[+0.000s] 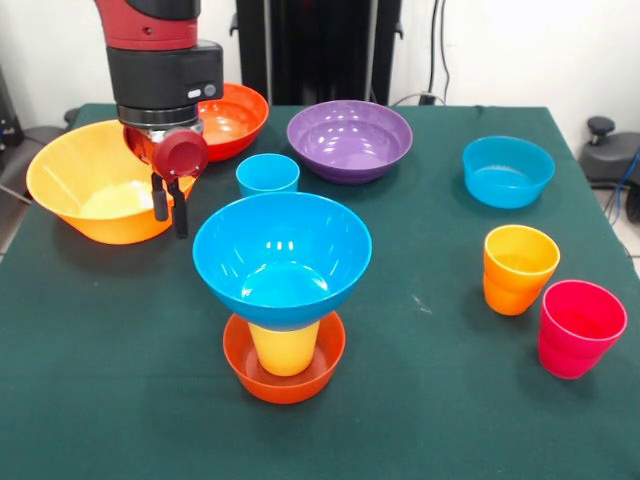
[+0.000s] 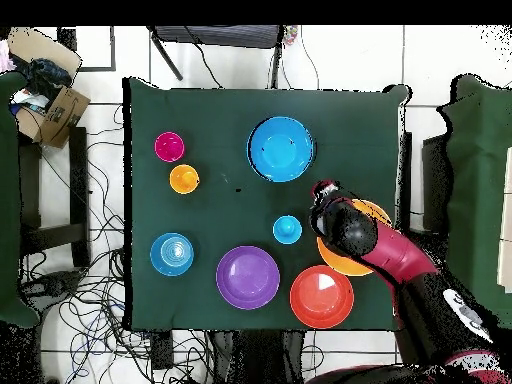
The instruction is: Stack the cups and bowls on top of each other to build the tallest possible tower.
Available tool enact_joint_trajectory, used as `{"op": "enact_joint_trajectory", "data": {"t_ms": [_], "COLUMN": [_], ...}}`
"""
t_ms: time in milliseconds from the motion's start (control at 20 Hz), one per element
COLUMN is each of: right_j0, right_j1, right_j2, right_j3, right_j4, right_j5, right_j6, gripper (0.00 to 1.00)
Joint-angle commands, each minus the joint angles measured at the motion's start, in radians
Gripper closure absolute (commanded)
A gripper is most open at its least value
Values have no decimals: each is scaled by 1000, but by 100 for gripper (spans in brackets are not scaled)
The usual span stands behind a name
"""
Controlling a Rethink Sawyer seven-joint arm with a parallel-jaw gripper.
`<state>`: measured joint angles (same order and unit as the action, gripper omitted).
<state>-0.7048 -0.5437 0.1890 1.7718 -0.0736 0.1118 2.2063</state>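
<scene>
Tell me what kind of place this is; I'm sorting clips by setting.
Probably a robotics lab: a robot arm over a green-clothed table, loose cables on the tiled floor, cardboard boxes alongside.

a tower [image 1: 283, 300] stands near the front of the green table [image 1: 430, 400]: small red-orange bowl [image 1: 285, 375], yellow cup [image 1: 284, 348] upright in it, large blue bowl [image 1: 282, 255] on top. the gripper [image 1: 170, 208] hangs empty, fingers parted, just in front of the large light orange bowl [image 1: 90, 185]. a blue cup [image 1: 267, 174] sits behind the tower.
</scene>
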Motion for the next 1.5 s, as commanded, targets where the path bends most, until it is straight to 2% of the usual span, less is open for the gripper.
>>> {"op": "enact_joint_trajectory", "data": {"t_ms": [50,350,650,1150,1500], "right_j0": [54,63,87,130,139], "right_j1": [17,-12,-35,-39,-7], "right_j2": [0,-7,-48,-129,-158], "right_j3": [18,25,22,-1,-5], "right_j4": [-55,-45,-44,-38,-40], "right_j5": [6,38,67,114,106], "right_j6": [45,42,39,30,24], "gripper": [0,0,0,0,0]}}
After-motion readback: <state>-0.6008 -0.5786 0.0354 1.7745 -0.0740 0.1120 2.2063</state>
